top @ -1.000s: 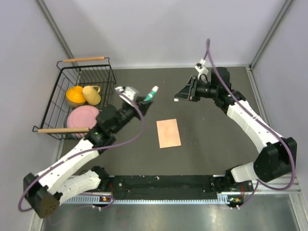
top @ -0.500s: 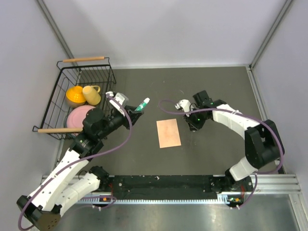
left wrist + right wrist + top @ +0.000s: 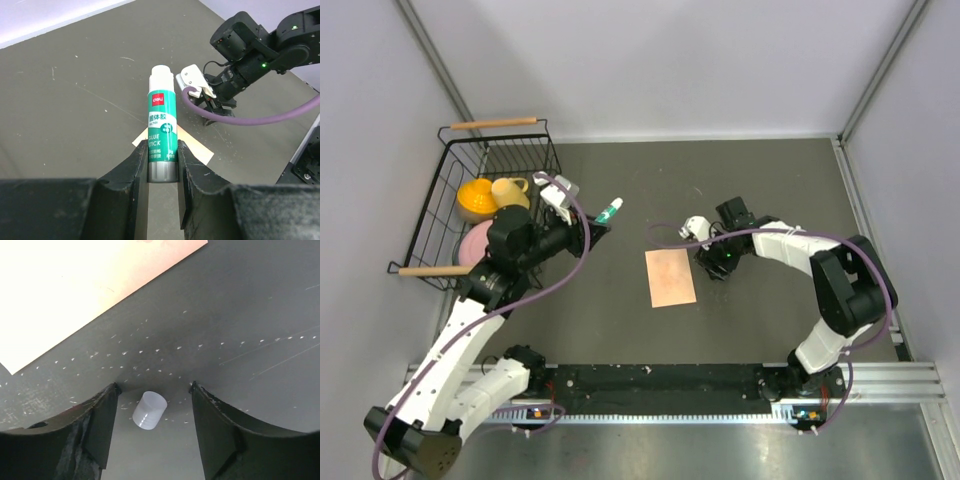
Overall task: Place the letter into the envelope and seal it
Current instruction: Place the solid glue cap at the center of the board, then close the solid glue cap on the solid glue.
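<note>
Lying flat near the middle of the dark grey table [image 3: 770,190], the plain peach paper envelope [image 3: 670,277] shows as a bare rectangle. No loose letter is in sight, so it is probably inside; whether the flap is folded down I cannot tell. Gluing and sealing look like what is left.

The left gripper [image 3: 161,145] is clamped on the base of a white-and-green plastic glue stick [image 3: 161,115], held above the table to the envelope's left. The right gripper [image 3: 154,386] sits low just beside the envelope's right edge with its fingers spread apart and gripping nothing. A small translucent white cylinder [image 3: 149,411], likely the stick's cap, rests on the table between them.

At the far left, a black wire basket [image 3: 435,200] holds 2 yellow cups [image 3: 477,198] and 1 pink plate [image 3: 470,245], well apart from the work. Only the right arm and the cap crowd the envelope.
</note>
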Controlling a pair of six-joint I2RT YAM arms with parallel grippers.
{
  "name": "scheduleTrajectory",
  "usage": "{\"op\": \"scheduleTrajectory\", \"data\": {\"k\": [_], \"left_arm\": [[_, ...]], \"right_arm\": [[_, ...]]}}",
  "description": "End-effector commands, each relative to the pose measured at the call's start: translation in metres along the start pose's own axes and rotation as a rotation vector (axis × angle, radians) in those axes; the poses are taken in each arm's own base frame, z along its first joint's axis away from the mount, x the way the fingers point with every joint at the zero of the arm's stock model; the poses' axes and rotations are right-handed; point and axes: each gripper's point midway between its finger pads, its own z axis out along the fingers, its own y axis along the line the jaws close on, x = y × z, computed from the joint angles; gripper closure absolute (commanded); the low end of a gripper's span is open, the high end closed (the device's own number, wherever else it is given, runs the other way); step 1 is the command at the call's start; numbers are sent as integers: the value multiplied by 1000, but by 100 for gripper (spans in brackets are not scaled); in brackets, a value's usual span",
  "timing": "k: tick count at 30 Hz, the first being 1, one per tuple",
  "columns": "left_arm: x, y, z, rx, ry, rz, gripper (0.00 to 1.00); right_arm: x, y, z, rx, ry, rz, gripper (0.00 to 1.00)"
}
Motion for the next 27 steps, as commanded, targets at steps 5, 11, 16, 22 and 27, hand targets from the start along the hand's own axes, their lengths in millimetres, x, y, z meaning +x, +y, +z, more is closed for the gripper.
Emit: {"op": "scheduleTrajectory", "data": {"k": [5, 11, 16, 22, 27], "left_arm": [[-24, -2, 0, 50, -33, 3, 100], [-25, 6, 4, 58, -27, 1, 100], [-21, 9, 11, 69, -17, -30, 100], [-17, 12, 18, 79, 1, -42, 100], [-14, 15, 18, 80, 10, -40, 100]], "right_arm": [[3, -6, 3, 31, 13, -83, 34], [22, 7, 0, 6, 57, -67, 39], [36, 17, -3, 0, 79, -58, 40], [31, 20, -1, -19, 63, -19, 58], [26, 19, -3, -22, 44, -30, 79]]}}
